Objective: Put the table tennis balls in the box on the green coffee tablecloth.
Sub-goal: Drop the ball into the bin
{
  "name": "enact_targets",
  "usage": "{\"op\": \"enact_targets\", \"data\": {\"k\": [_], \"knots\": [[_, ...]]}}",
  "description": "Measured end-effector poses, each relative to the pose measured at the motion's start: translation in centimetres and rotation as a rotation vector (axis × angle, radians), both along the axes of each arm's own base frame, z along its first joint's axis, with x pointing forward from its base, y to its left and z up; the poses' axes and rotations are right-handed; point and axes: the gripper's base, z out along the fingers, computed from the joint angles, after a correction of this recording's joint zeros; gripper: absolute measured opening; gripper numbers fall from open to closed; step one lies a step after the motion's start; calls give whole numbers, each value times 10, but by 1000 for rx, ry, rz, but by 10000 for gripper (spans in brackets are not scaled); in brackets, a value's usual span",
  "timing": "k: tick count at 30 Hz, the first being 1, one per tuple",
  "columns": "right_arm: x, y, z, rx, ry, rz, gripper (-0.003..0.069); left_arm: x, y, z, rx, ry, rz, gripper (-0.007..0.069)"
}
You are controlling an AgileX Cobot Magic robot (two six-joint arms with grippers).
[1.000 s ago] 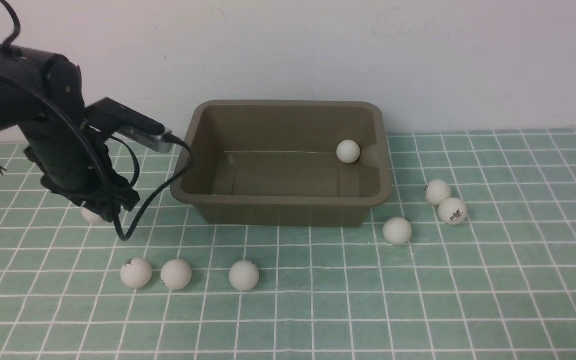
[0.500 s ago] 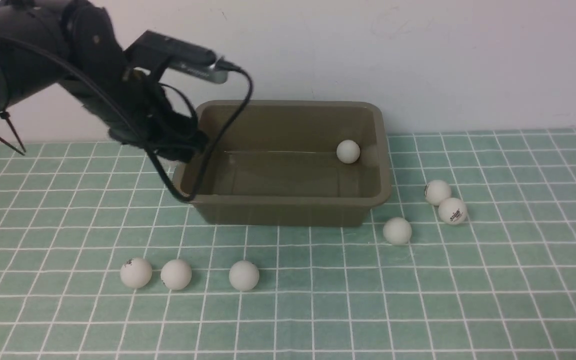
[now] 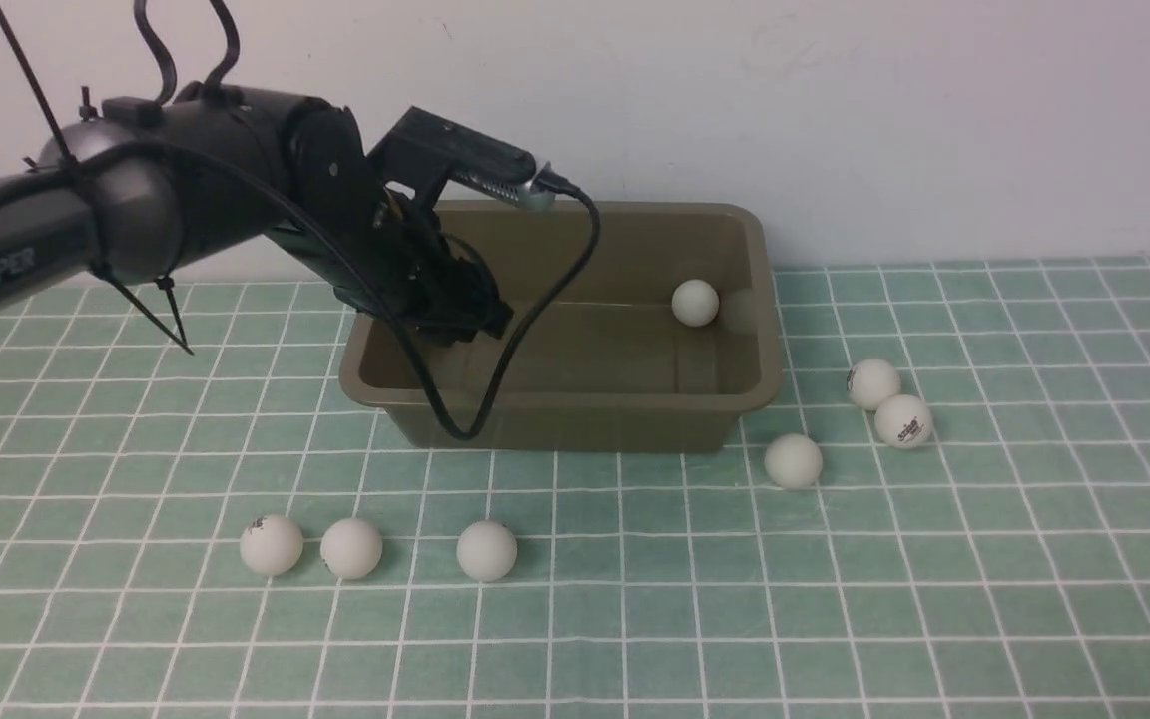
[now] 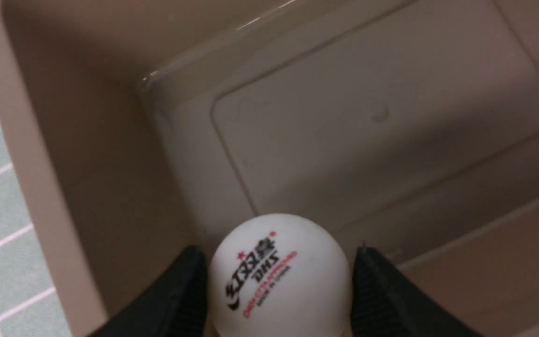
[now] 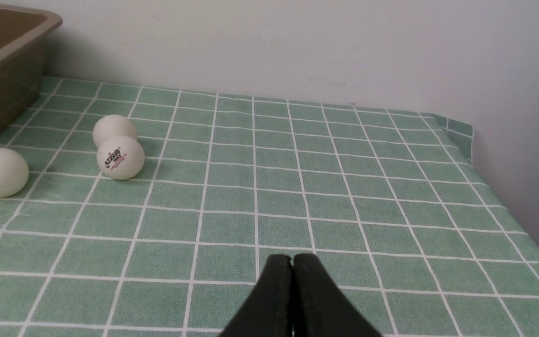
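The left fingers (image 4: 176, 295) are clamped on either side of a white ball (image 4: 279, 276) with a printed logo. They hold it above the floor of the box (image 4: 87, 164), near its left end wall. The right fingers (image 5: 276, 295) are pressed together with nothing between them, low over the green tablecloth (image 5: 297, 196) towards the bench's right edge.

The step in hand looks like the drop. The ball is already inside the rim, so the next move should only call for parting the left fingers. After that they need to lift clear without the dangling cable (image 3: 595, 235) snagging the rim.

Another ball (image 3: 695, 302) lies in the box's far right corner. Six are on the cloth: a row of three balls (image 3: 351, 548) towards the front left, and a cluster of three balls (image 3: 902, 420) off the box's right end. The box sits at the bench's far edge, by a plain pale wall (image 3: 835, 120).
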Motion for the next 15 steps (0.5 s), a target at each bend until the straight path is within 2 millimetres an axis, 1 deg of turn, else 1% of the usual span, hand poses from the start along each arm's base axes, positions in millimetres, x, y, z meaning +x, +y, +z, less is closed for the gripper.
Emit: {"op": "enact_targets", "data": {"k": [2, 5, 10, 11, 15], "knots": [[0, 0, 0, 0, 0, 0, -18, 1, 0, -1, 1, 0, 0, 371], [0, 0, 0, 0, 0, 0, -18, 3, -1, -1, -6, -23, 1, 421], [0, 0, 0, 0, 0, 0, -18, 1, 0, 2, -1, -22, -1, 438], [0, 0, 0, 0, 0, 0, -18, -1, 1, 5, 5, -16, -4, 438], [0, 0, 0, 0, 0, 0, -18, -20, 10, 27, 55, 58, -8, 438]]}}
